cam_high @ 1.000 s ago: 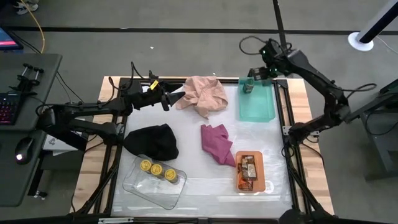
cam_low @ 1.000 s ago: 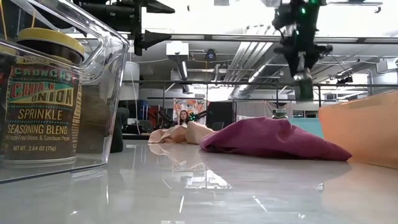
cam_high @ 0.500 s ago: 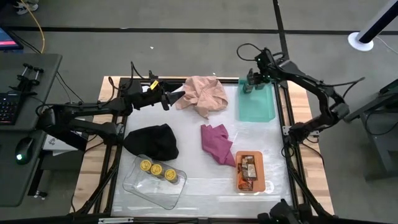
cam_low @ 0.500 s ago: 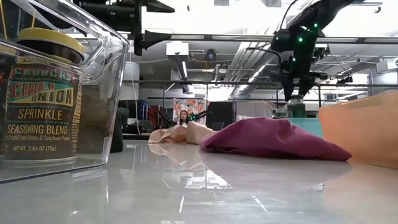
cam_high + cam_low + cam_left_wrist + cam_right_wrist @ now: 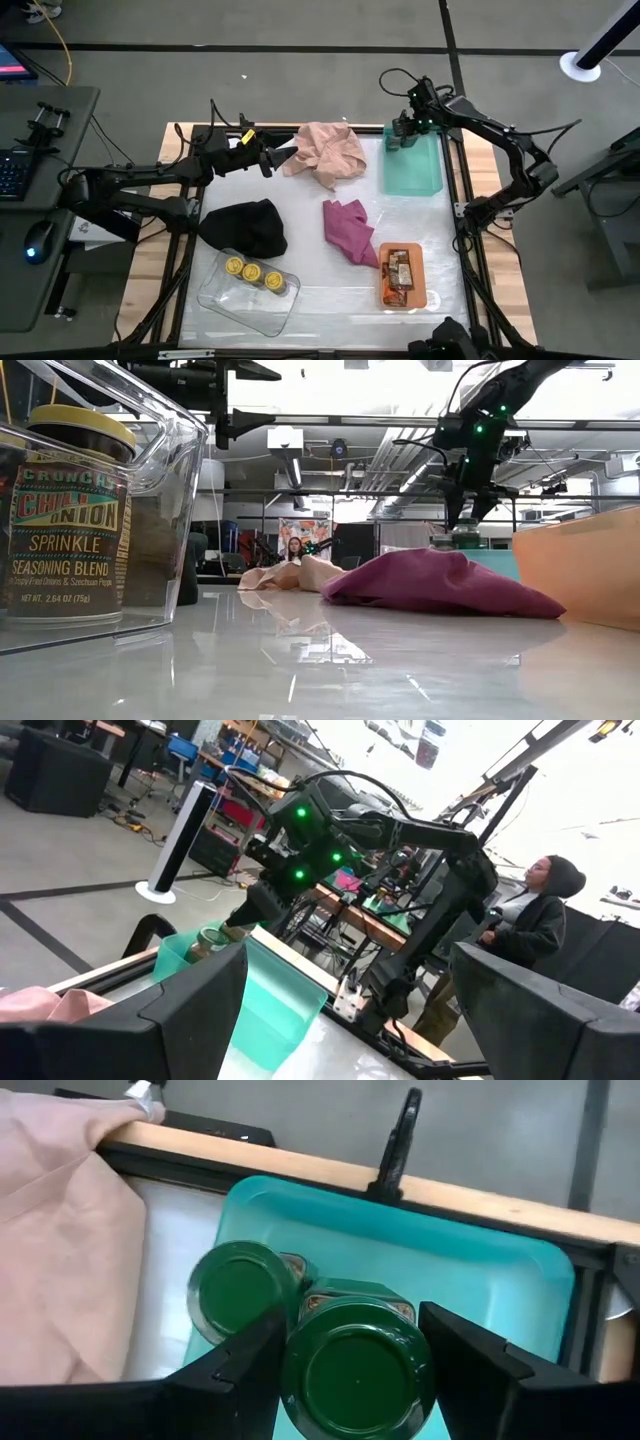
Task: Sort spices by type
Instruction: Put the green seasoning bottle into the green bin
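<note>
**Right claw over the green jars at the teal tray's far corner**

The right gripper (image 5: 400, 128) hangs over the far corner of the teal tray (image 5: 415, 170), the corner nearest the pink cloth (image 5: 328, 150). Its fingers (image 5: 245, 1360) stand partly spread on either side of a dark-green jar (image 5: 358, 1370), lid up; whether the pads actually press the jar's sides I cannot tell from here. A second green jar (image 5: 240, 1288) stands upright just beside the first, touching or nearly so, also inside the tray and towards the pink cloth. From table height the claw (image 5: 468, 510) slants down to the jar top (image 5: 466, 536), with no gap showing under the fingertips.

The left gripper (image 5: 285, 155) waits, fingers wide apart and holding nothing, level above the table on the far side of the pink cloth from the teal tray.

The jars sit tight in the tray's corner, walls close on two sides; the rest of the teal tray is bare and open. Both jars have their long axis vertical.

Well away from the teal tray, three yellow-lidded jars (image 5: 250, 270) stand in a row in the clear tray (image 5: 225, 300), beside the black cloth (image 5: 245, 225). The brown-orange packets (image 5: 400, 270) lie flat in the orange tray (image 5: 385, 296), long sides running towards the teal tray, with the magenta cloth (image 5: 348, 230) beside them.
</note>
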### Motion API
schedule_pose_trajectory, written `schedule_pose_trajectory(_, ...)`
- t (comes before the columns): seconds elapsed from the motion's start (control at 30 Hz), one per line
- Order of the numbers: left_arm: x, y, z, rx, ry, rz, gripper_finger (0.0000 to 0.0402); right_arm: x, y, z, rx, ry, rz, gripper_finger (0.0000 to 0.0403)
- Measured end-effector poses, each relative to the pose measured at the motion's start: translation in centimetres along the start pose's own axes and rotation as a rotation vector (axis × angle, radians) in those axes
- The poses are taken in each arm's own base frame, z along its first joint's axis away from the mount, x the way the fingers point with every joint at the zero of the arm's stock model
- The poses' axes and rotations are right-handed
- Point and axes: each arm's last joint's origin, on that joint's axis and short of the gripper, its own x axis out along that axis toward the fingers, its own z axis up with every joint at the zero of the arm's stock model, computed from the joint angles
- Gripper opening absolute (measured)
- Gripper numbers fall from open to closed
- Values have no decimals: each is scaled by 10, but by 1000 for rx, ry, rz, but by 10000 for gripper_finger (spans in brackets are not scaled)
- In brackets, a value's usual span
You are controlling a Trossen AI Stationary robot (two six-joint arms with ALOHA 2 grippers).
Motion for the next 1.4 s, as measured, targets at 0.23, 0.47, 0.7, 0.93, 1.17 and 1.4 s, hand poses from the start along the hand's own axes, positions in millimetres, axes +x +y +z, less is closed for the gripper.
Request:
schedule_pose_trajectory(0.23,0,0,0,1,1,1,330,0,-1,0,5,-6,-18,199)
schedule_pose_trajectory(0.47,0,0,0,34,1,1,330,21,1,0,27,61,-27,199)
schedule_pose_trajectory(0.7,0,0,0,32,0,1,330,37,4,2,27,85,-15,199)
schedule_pose_trajectory(0.93,0,0,0,29,1,1,330,37,5,4,29,64,-9,199)
schedule_pose_trajectory(1.17,0,0,0,28,1,0,330,37,5,4,20,65,-11,269)
schedule_pose_trajectory(1.4,0,0,0,33,0,0,330,35,5,3,-14,75,3,281)
